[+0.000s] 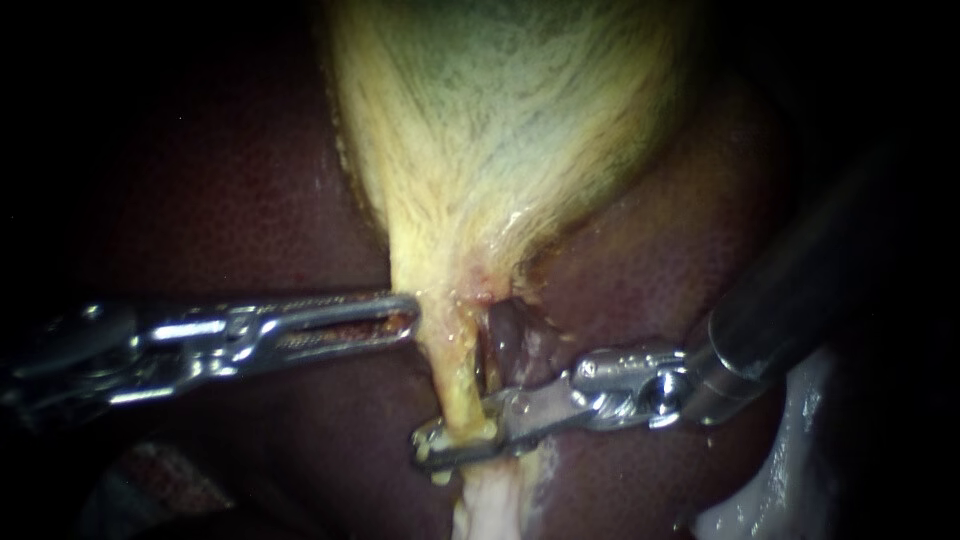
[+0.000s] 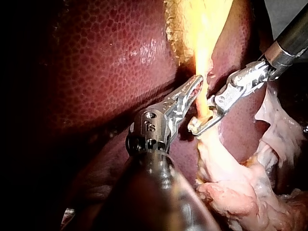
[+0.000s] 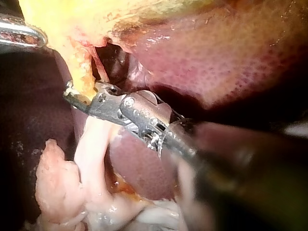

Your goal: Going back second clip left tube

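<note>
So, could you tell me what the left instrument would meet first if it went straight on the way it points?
Most likely the tube: the left instrument points at it, its tip right beside it. Depth is unclear, so it might pass in front.

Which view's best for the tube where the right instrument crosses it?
Endoscope view: the tube runs in full from the gallbladder down to the right instrument. Left wrist view shows less of it; right wrist view only a short stretch.

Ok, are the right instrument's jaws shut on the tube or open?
Shut on the tube: the right instrument has one jaw on each side of it, both touching, in the endoscope view.
</note>
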